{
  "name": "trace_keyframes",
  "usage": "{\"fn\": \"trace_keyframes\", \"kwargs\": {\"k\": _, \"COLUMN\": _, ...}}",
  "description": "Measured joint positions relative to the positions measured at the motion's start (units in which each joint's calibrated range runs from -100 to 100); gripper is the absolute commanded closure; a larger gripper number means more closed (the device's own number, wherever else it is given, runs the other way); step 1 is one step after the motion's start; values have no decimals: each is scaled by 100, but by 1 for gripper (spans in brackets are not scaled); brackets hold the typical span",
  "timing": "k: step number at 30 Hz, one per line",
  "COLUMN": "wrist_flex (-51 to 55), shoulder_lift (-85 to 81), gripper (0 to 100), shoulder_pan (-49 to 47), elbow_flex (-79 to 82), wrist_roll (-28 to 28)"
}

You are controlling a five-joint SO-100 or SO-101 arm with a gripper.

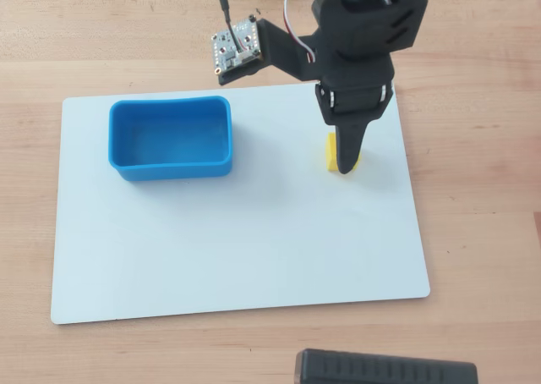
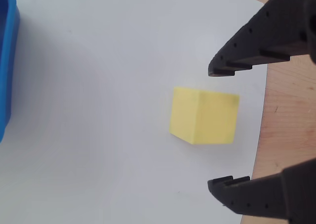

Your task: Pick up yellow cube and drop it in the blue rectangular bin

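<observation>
Two black fingers stand wide apart in the wrist view, and the yellow cube (image 2: pixel 203 116) sits right in the lane between them, untouched on either side. That is the relation everything turns on: the gripper (image 2: pixel 219 128) is open around nothing yet, with the cube just ahead of the fingertips (image 2: pixel 220 67), a little toward the left of that view, so most of it lies beyond the tips and not between the pads. Daylight shows between cube and each finger, upper and lower alike.

From the overhead view the gripper (image 1: pixel 347 157) hangs directly over the cube (image 1: pixel 331 153), hiding most of it; only a sliver of yellow peeks out beside the dark finger. The cube rests on the white board (image 1: pixel 254 240), near the board's right edge in that view, with the wooden table (image 1: pixel 473 189) beyond.

My read: the arm needs a touch more reach or drop before closing, or the fingers may only pinch the near edge.

The cube looks small, solid, matte, bright yellow, with crisp edges and plain faces, turned slightly so one corner edge faces the wrist camera. It has no long axis to worry about.

The blue rectangular bin (image 1: pixel 171 139) waits well apart, off to the left in the overhead view, empty as far as I can see, its thin walls slightly wavy. Its rim (image 2: pixel 7 61) just shows at the wrist view's left edge.
</observation>
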Motion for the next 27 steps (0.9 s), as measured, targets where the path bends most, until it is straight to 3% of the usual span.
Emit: {"fn": "trace_keyframes", "kwargs": {"k": 27, "wrist_flex": -546, "shoulder_lift": 785, "gripper": 82, "shoulder_pan": -178, "elbow_flex": -9, "wrist_roll": 0}}
